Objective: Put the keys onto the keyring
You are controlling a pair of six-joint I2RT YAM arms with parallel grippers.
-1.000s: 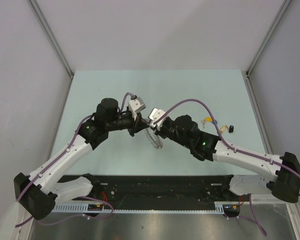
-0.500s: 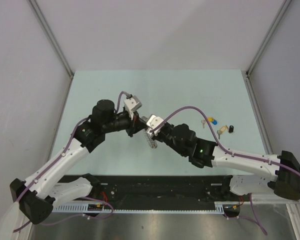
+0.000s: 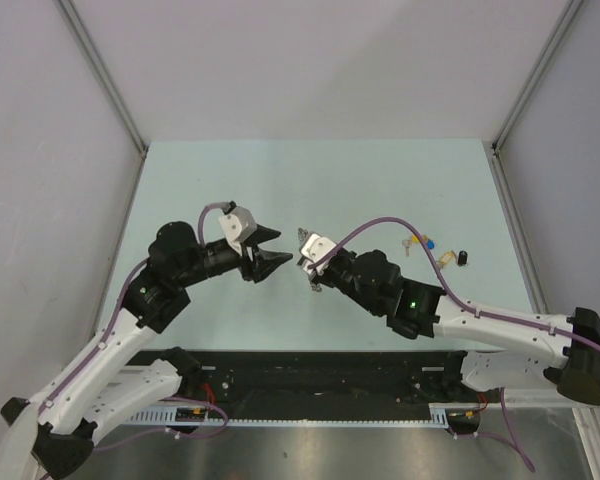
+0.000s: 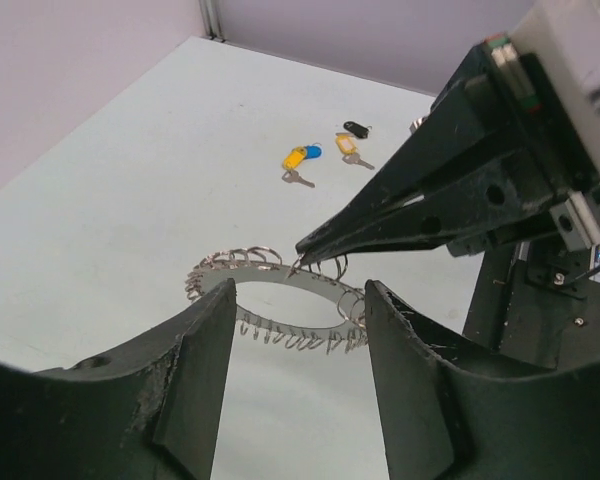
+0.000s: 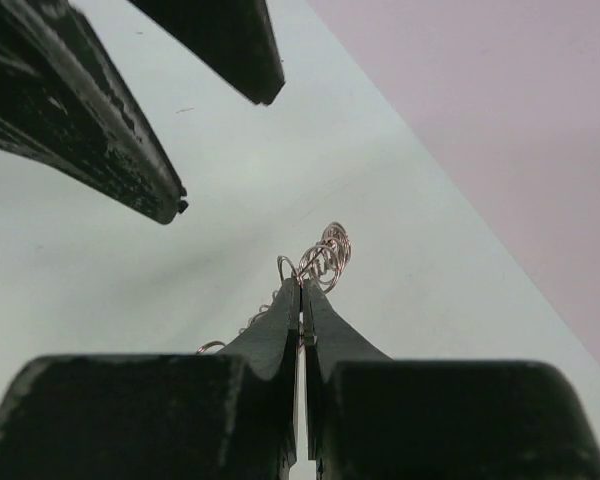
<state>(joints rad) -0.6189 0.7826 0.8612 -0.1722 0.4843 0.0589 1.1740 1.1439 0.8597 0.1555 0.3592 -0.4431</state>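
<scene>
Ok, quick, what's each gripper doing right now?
Left gripper: open, holding nothing.
Right gripper: shut, pinching the edge of the keyring.

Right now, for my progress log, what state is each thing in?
Ring: pinched at its edge, no key on it.
Right tool: shut on the ring.
Left tool: open, empty, apart from the ring.
Keys: loose on the table, unattached.
</scene>
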